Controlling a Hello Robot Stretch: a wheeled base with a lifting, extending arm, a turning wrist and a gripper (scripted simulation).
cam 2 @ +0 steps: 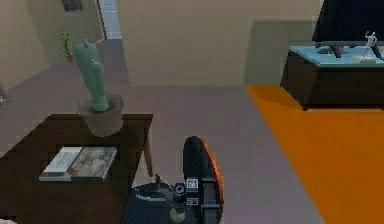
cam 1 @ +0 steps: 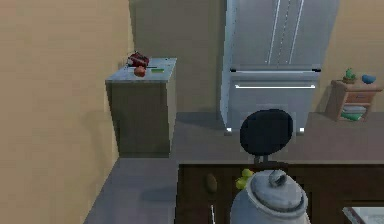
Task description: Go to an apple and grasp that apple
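Forward view: red thing [cam 1: 138, 62] on the worktop [cam 1: 168, 64] left of the fridge [cam 1: 270, 50] (what the tool [cam 2: 148, 192] holds, cannot tell).

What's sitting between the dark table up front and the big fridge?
A black office chair stands between the dark table and the fridge; this shows in the forward view.

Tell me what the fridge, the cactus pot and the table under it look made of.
Fridge: probably brushed steel, pale grey with a soft sheen and bright handle strips. Cactus pot: matte grey-brown, perhaps clay or stone. Table: likely dark stained wood, flat brown top, thin legs.
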